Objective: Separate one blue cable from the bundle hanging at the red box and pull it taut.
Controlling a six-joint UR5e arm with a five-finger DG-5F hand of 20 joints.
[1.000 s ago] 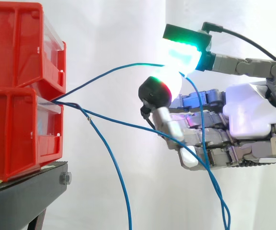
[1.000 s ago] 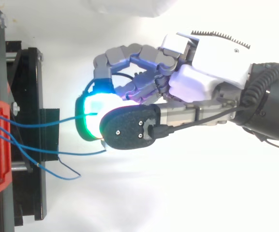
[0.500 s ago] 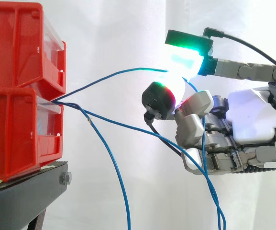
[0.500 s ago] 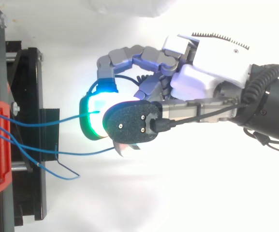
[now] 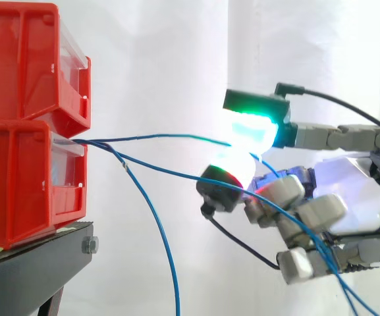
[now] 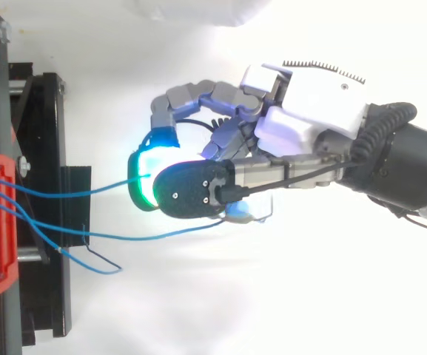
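And there's the change: the hand [image 5: 351, 197] has dropped since a second ago, and the blue cable [image 5: 157, 138] it holds no longer climbs in a high arc from the bins. It now runs almost level, with only a faint bow, from the gap between the upper red bin [image 5: 18, 59] and the lower red bin [image 5: 18, 184] straight to the pinch. The grip looks sound: two glowing pads [image 5: 249, 131] are closed on the cable from above and below, and the other fingers are curled in beneath. From the top view the same cable [image 6: 72, 194] leads from the bin front into the green glow at the fingertips. So one strand is clearly separated and most of its slack is gone; I'd call the task nearly done, with a little more pull away from the bins needed to take out that last bow. Watch the second blue cable [image 5: 176, 174], though: it slants down across the curled fingers, and I cannot tell whether it touches them, so it could get dragged along. The third blue cable [image 5: 166, 250] hangs free, well clear, beside the black stand [image 5: 31, 270].
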